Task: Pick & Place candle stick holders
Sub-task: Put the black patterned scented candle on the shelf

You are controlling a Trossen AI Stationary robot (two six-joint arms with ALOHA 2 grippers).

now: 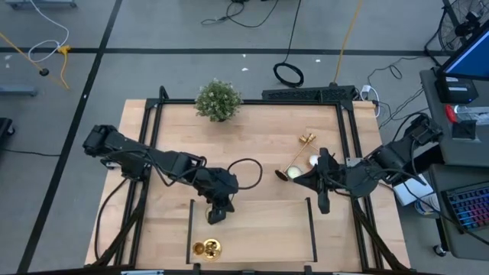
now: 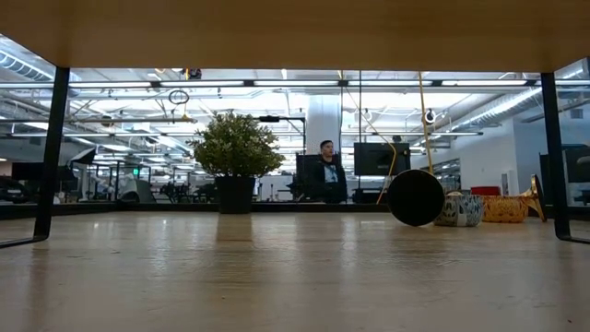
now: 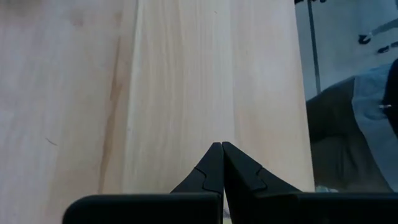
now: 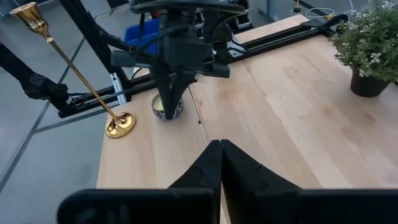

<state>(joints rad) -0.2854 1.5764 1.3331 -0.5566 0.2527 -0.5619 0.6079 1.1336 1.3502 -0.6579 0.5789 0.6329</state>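
One candle stick holder (image 1: 205, 247) sits near the desk's front edge, left of centre, its round gold base showing from above. Two more lie toward the right edge: a long slim candle stick holder (image 1: 294, 164) slanting across the boards, and a shorter candle stick holder (image 1: 307, 139) just behind it, nearer the back right corner. In the right wrist view a tall thin holder (image 4: 74, 71) leans on its flared base at the desk's edge, just beside a small patterned cup (image 4: 167, 106).

The left gripper (image 1: 217, 215) hangs over the middle of the desk, a little behind the front holder, its fingers pressed together with nothing between them. The right gripper (image 1: 323, 203) is over the right side, near the slanting holder, fingers likewise closed and empty.

A potted plant (image 1: 218, 100) stands at the back edge, left of centre. A black cable (image 1: 246, 173) loops across the middle of the desk (image 1: 260, 221).
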